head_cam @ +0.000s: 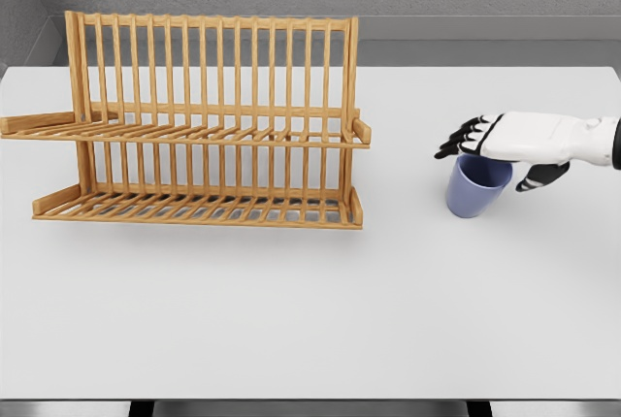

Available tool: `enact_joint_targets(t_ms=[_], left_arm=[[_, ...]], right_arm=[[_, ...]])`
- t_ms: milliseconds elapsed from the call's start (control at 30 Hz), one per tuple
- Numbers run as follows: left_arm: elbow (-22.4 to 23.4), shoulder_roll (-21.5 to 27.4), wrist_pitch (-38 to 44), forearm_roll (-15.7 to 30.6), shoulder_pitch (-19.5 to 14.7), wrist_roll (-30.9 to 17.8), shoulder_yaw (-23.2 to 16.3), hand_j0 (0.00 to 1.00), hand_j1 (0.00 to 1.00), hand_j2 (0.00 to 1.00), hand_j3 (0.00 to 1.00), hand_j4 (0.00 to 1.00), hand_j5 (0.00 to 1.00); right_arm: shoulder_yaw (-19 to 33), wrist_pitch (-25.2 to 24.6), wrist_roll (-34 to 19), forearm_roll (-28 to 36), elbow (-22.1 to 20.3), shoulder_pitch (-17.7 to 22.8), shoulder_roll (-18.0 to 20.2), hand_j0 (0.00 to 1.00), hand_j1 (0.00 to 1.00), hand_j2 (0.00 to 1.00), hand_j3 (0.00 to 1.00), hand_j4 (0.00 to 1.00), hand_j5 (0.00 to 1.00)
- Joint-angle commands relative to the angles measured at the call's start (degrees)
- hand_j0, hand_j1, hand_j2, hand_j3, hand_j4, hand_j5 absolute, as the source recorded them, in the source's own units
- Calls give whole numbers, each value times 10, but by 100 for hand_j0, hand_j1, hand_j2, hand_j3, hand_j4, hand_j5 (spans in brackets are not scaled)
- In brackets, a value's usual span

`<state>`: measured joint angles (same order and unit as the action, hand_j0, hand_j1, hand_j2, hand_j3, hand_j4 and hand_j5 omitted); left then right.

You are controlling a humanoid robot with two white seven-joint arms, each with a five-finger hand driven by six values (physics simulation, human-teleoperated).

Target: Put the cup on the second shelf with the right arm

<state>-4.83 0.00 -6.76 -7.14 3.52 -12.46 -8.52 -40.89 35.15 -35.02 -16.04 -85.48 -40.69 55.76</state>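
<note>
The blue cup (476,187) stands on the white table (310,320) toward its right side, its long axis near vertical but tipped a little, the open mouth up and leaning right toward the hand, the narrower base down and to the left. The right hand (505,141) enters from the right edge and lies flat, palm down, over the cup's rim, covering only its back edge and leaving most of the mouth in view; its dark fingers (464,136) reach out leftward past the rim and the thumb (539,176) hangs down beside the cup's right wall, so whether it actually grips the cup cannot be told. The wooden rack (204,126) sits well apart to the left, with a lower shelf (199,208) and an upper shelf (189,133), both slatted and open toward the front. Bare tabletop lies between cup and rack and across the whole near half, up to the front edge.
</note>
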Motion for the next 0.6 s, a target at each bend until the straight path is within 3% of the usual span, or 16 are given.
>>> enact_joint_targets(t_ms=[0, 300, 400, 467, 567], left_arm=[[0, 0, 0, 0, 0, 0, 0, 100, 100, 100, 100, 100, 100], [0, 0, 0, 0, 0, 0, 0, 100, 100, 100, 100, 100, 100], [0, 0, 0, 0, 0, 0, 0, 100, 100, 100, 100, 100, 100], [0, 0, 0, 0, 0, 0, 0, 100, 100, 100, 100, 100, 100], [0, 0, 0, 0, 0, 0, 0, 100, 100, 100, 100, 100, 100]], right_arm=[[-4, -2, 0, 3, 3, 0, 0, 100, 100, 100, 100, 100, 100], [-19, -2, 0, 3, 19, -3, -12, 100, 100, 100, 100, 100, 100], [-20, -2, 0, 3, 19, -5, -12, 77, 77, 77, 77, 77, 77], [-22, -2, 0, 3, 19, -5, -12, 70, 70, 70, 70, 70, 70], [-22, -2, 0, 3, 19, -4, -12, 67, 67, 67, 67, 67, 67]])
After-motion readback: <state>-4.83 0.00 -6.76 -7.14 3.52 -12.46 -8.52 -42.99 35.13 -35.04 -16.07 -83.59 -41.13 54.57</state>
